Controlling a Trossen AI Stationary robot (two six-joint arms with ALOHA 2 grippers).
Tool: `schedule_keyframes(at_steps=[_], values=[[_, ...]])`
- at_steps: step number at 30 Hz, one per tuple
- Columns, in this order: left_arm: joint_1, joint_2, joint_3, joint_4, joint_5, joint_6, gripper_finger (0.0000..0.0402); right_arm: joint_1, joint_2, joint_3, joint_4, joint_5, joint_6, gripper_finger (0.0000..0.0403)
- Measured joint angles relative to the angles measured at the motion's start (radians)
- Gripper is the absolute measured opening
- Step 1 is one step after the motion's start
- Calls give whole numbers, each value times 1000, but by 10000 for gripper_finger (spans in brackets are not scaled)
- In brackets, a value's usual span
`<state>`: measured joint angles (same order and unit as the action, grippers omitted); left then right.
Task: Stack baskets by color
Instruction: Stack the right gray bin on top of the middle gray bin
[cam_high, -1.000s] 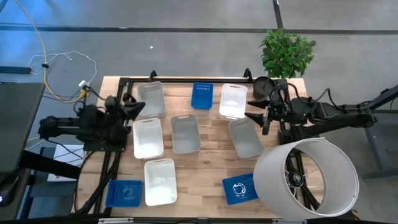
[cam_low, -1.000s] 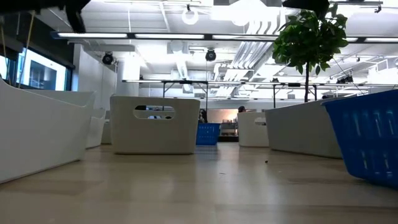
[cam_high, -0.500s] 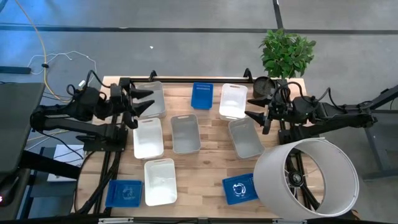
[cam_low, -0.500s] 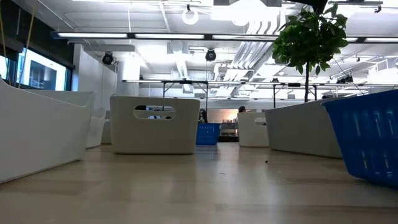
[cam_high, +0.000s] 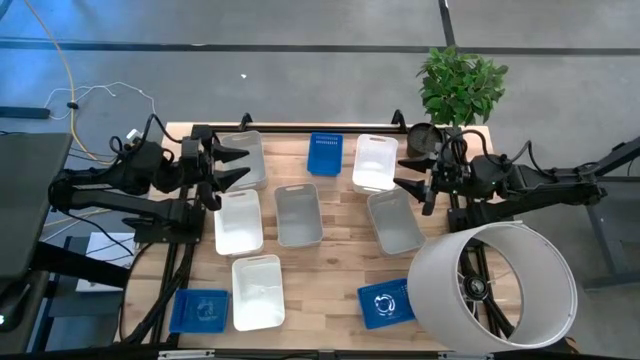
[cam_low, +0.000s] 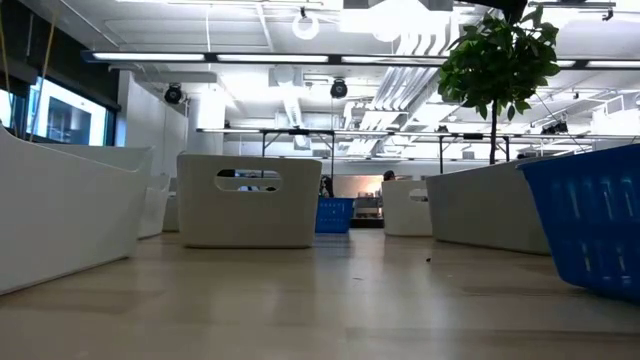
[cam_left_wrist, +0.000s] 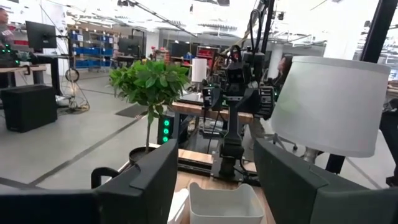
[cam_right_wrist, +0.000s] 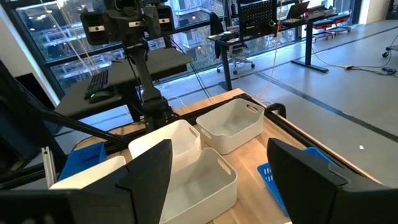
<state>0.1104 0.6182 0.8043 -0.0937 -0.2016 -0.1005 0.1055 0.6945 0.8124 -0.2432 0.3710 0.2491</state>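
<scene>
Several baskets rest on their bottoms on the wooden table: white ones (cam_high: 238, 220) (cam_high: 258, 291) (cam_high: 375, 161), translucent grey ones (cam_high: 243, 160) (cam_high: 298, 213) (cam_high: 394, 221) and blue ones (cam_high: 324, 153) (cam_high: 199, 310) (cam_high: 386, 303). My left gripper (cam_high: 238, 167) hovers open at the table's left side, raised above the grey and white baskets there, pointing level toward the right. My right gripper (cam_high: 402, 174) hovers open at the right side, pointing toward the left. The left wrist view shows a white basket (cam_left_wrist: 225, 202) below and beyond the open fingers. The right wrist view shows white baskets (cam_right_wrist: 230, 127) ahead.
A lamp with a big white shade stands at the near right corner. A plant (cam_high: 460, 85) in a black pot (cam_high: 425, 140) stands at the far right corner. A black frame rail (cam_high: 300, 128) runs along the far edge. Bare wood (cam_high: 330, 285) lies near the middle.
My left gripper has risen, tipped up to level, shifted a little toward the far edge and opened its fingers partway; it has kept still in the last half second. No basket has moved.
</scene>
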Motion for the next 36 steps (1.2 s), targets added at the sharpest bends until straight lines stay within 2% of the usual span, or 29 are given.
schedule_keyframes(at_steps=[8, 15, 20, 24, 32, 36], values=[[0, 0, 0, 0, 0, 0, 197, 0, 40, 0, -14, 2, -3, 252], [0, 0, 0, 0, 0, 0, 197, 0, 139, 0, -69, -125, 85, 252], [0, 0, 0, 0, 0, 0, 197, 0, 204, 0, -203, -218, 235, 252], [0, 0, 0, 0, 0, 0, 197, 0, 230, 0, -401, -272, 362, 252], [0, 1, 0, 0, -1, 0, 197, 0, 275, 0, -850, -245, 785, 252], [0, 1, 0, 0, -1, 0, 197, -1, 310, -23, -954, -169, 972, 252]])
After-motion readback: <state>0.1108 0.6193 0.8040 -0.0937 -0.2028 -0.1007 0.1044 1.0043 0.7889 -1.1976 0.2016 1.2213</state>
